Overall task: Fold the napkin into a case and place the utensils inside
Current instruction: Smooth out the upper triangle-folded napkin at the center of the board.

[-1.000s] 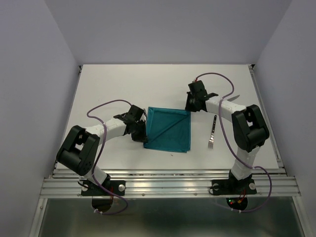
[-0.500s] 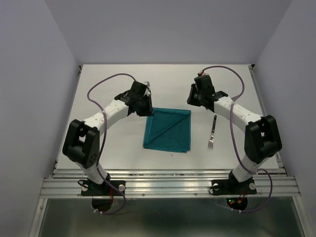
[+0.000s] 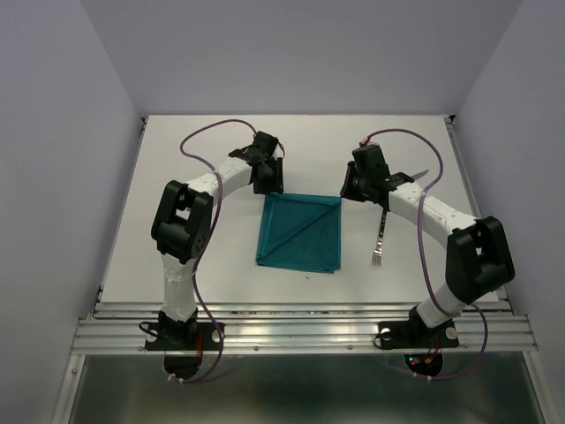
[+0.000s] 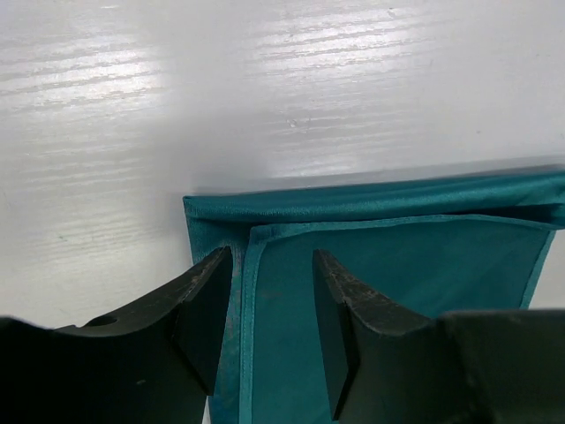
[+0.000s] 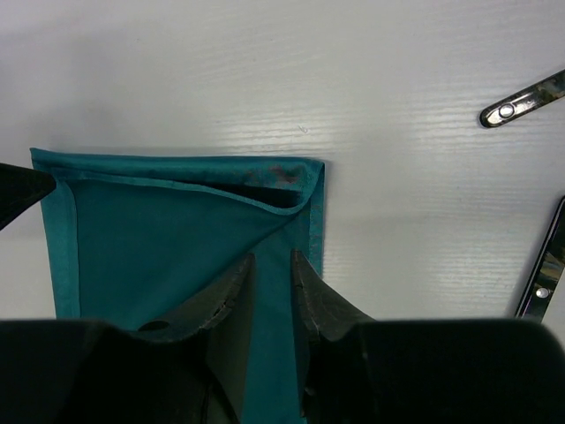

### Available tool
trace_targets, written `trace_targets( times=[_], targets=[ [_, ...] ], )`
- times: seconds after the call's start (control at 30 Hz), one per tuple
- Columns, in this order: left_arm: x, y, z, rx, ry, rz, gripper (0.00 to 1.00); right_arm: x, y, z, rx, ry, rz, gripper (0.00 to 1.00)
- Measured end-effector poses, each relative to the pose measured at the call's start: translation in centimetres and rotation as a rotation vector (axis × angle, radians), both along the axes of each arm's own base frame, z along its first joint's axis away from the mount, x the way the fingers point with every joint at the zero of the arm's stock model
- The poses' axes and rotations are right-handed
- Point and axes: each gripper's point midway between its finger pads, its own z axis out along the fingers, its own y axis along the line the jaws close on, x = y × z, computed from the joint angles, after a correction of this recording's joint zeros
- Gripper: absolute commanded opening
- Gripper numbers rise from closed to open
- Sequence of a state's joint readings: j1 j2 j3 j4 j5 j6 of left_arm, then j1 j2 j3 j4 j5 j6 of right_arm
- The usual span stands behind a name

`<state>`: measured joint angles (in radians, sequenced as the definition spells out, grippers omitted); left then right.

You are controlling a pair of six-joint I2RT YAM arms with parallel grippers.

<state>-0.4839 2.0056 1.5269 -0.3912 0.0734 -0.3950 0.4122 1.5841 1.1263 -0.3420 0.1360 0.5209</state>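
Knife point(image 3: 423, 174) partly behind right arm point(image 3: 425, 208)

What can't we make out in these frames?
- Knife: right arm covers one end in the top view; the frame edge cuts off the other in the right wrist view.
- Fork: only a sliver at the frame edge in the right wrist view; tines too small to count from the top.
- Napkin: near part hidden behind the left gripper and right gripper in their wrist views.
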Motion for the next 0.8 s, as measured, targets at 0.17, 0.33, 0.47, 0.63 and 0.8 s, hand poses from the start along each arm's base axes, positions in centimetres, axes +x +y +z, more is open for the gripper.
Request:
trace_targets(
  times=[0.17, 0.33, 0.47, 0.63, 0.8],
  targets=[
    [0.1, 0.1, -0.9, 0.018, 0.013, -0.004, 0.5, 0.0, 0.0, 0.0, 0.001, 0.002, -0.002, 0.28],
    [0.2, 0.1, -1.1, 0.021, 0.013, -0.008, 0.46, -0.1, 0.0, 0.0, 0.002, 0.003, -0.002, 0.28],
    [0.4, -0.1, -2.0, 0.027, 0.025, -0.011, 0.44, -0.1, 0.0, 0.0, 0.002, 0.003, -0.002, 0.28],
    [0.2, 0.0, -3.3, 0.04, 0.049, -0.013, 0.44, -0.2, 0.0, -0.3, 0.002, 0.01, -0.004, 0.28],
    [0.3, 0.0, -3.3, 0.04, 0.048, -0.015, 0.35, -0.3, -0.1, -0.4, 0.0, 0.015, -0.004, 0.28]
  ],
)
